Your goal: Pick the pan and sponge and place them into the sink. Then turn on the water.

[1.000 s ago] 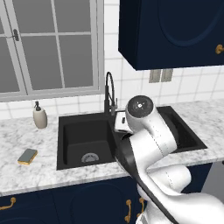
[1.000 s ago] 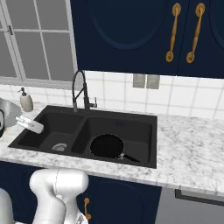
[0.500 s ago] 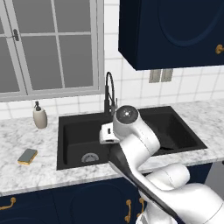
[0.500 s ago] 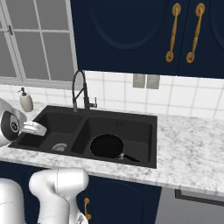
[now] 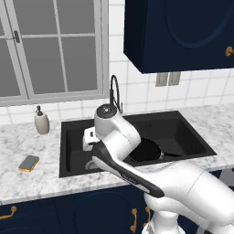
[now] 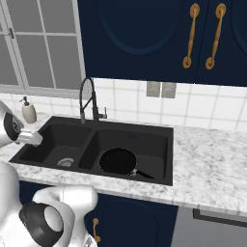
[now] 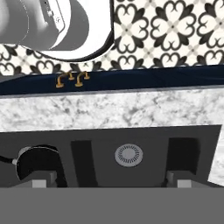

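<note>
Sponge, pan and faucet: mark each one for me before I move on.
sponge (image 5: 29, 163), left base view, on its grey-green top face.
pan (image 6: 117, 160), right base view, on the middle of its black cooking surface.
faucet (image 6: 86, 89), right base view, on the arched gooseneck spout.

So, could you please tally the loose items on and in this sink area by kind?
Round black frying pan, in the right basin: 1
Grey-green and yellow sponge, on the marble counter: 1
Beige soap dispenser bottle: 1
Total: 3

No writing, label, brand or number can be read anywhere around the sink.
</note>
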Controlling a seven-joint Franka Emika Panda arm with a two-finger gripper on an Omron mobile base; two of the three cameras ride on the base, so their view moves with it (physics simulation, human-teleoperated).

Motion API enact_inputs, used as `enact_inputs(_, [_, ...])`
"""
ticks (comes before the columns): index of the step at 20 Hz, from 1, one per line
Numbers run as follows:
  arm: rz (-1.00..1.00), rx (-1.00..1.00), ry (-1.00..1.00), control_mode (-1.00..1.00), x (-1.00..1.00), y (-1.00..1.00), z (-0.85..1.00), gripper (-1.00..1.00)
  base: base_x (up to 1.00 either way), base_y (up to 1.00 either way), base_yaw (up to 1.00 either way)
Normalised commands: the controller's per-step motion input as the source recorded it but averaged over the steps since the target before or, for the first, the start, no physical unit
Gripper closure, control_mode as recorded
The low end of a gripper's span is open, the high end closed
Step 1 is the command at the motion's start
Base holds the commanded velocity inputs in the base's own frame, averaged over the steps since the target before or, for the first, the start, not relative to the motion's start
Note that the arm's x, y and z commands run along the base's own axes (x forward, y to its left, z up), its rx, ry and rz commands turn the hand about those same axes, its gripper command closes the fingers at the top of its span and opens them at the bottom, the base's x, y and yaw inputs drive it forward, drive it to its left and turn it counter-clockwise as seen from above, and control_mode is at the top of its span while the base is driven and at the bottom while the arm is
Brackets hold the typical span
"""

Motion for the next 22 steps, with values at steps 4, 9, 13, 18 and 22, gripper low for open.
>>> enact_inputs(4, [0.00,0.00,0.08,-1.00,0.03,0.58,-0.10,-1.00,0.00,0.00,0.00])
enact_inputs(9, [0.00,0.00,0.00,-1.00,0.00,0.31,-0.27,-1.00,0.00,0.00,0.00])
enact_inputs(13, [0.00,0.00,0.00,-1.00,0.00,0.36,-0.37,-1.00,0.00,0.00,0.00])
enact_inputs(18, [0.00,0.00,0.00,-1.00,0.05,0.49,-0.05,-1.00,0.00,0.00,0.00])
enact_inputs(22, [0.00,0.02,0.00,-1.00,0.11,0.56,-0.03,-1.00,0.00,0.00,0.00])
